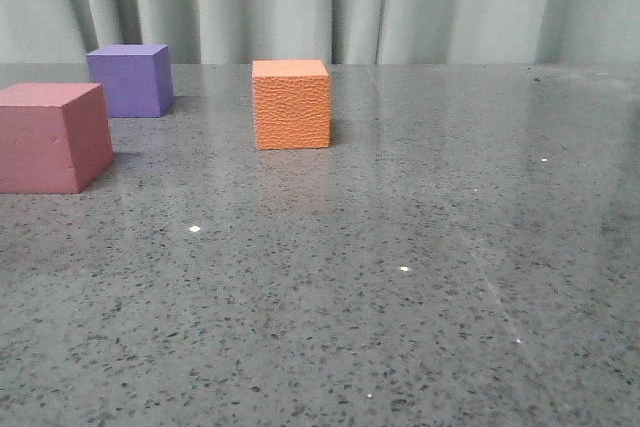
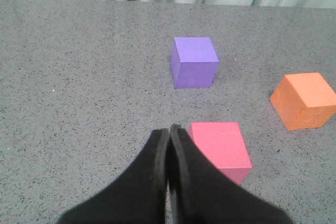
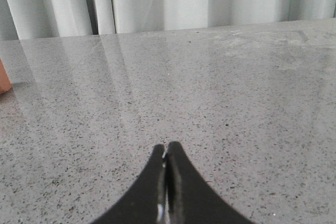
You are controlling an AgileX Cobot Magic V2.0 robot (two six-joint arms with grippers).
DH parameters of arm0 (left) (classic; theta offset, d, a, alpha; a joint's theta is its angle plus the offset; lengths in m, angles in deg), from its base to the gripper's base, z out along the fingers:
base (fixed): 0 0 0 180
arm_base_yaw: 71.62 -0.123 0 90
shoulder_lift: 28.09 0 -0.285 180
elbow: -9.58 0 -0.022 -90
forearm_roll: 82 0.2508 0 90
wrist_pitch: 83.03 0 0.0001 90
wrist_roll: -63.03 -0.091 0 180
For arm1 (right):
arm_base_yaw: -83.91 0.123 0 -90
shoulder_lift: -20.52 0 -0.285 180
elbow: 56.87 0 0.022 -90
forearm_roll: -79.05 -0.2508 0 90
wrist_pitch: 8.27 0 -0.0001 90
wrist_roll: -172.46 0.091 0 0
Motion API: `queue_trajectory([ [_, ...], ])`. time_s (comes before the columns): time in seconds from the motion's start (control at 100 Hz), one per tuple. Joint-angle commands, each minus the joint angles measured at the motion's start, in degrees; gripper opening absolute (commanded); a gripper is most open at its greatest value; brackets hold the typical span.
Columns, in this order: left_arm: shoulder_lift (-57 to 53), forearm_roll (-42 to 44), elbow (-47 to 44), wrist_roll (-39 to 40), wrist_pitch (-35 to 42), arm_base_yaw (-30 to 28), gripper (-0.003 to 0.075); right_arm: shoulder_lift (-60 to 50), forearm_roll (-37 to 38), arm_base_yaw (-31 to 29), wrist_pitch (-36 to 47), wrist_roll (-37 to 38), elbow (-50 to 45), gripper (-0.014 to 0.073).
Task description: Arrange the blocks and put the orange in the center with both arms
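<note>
In the front view the orange cube [image 1: 291, 104] stands mid-table, the purple cube [image 1: 130, 80] at the back left, the pink-red cube [image 1: 50, 137] at the left edge. No gripper shows there. In the left wrist view my left gripper [image 2: 169, 129] is shut and empty, above the table just beside the pink-red cube [image 2: 220, 148]; the purple cube [image 2: 194, 62] lies beyond and the orange cube [image 2: 305, 100] off to the side. In the right wrist view my right gripper [image 3: 166, 147] is shut and empty over bare table; an orange corner [image 3: 4, 83] shows at the frame edge.
The grey speckled tabletop [image 1: 400, 277] reaches back to pale curtains [image 1: 320, 2]. Nothing else stands on it.
</note>
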Motion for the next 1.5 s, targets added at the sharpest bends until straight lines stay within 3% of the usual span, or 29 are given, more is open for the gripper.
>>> queue_trajectory([
  [0.0, 1.4, -0.7, 2.1, 0.0, 4.5, -0.1, -0.0015, -0.2, 0.0, -0.4, 5.0, -0.6, 0.7, -0.0067],
  [0.08, 1.8, -0.7, 2.1, -0.1, 4.9, -0.1, 0.0021, -0.2, 0.0, -0.4, 5.0, -0.6, 0.7, -0.0067],
  [0.16, 1.8, -0.7, 2.1, -0.2, 5.1, -0.1, 0.0130, -0.2, 0.0, -0.4, 5.0, -0.6, 0.7, -0.0067],
  [0.29, 1.8, -0.7, 2.2, -0.2, 6.3, -0.1, 0.0454, -0.2, 0.0, -0.4, 5.0, -0.6, 0.7, -0.0067],
  [0.3, 1.8, -0.7, 2.2, -0.2, 6.4, -0.1, 0.0515, -0.2, 0.0, -0.4, 5.0, -0.6, 0.7, -0.0067],
  [0.33, 1.8, -0.4, 2.2, -0.2, 6.7, -0.1, 0.0594, -0.2, 0.0, -0.4, 5.0, -0.6, 0.7, -0.0067],
  [0.39, 1.8, -0.4, 2.2, -0.2, 8.1, -0.1, 0.0718, -0.2, 0.0, -0.4, 5.0, -0.6, 0.7, -0.0067],
  [0.51, 1.8, -0.7, 2.2, -0.2, 9.5, -0.1, 0.0645, -0.2, 0.0, -0.4, 5.0, -0.6, 0.7, -0.0067],
  [0.73, 5.2, -7.2, 5.9, -0.3, 9.0, 0.6, 0.0639, -0.2, 0.0, -0.4, 5.0, -0.6, 0.7, -0.0067],
  [0.99, 19.0, -6.8, 15.7, 1.0, 11.8, 12.0, 0.0639, -0.2, 0.0, -0.4, 5.0, -0.6, 0.7, -0.0067],
  [1.11, 28.1, 0.5, 21.3, 9.2, 13.4, 18.1, 0.0639, -0.2, 0.0, -0.4, 4.9, -0.6, 0.7, -0.0067],
  [1.3, 42.2, 16.1, 31.6, 29.1, 11.2, 25.0, 0.0639, -0.2, 0.0, -0.4, 4.9, -0.6, 0.7, -0.0067],
  [1.49, 53.9, 23.6, 42.4, 36.6, 6.2, 30.5, 0.0639, -0.2, 0.0, -0.4, 4.9, -0.6, 0.7, -0.0067],
])
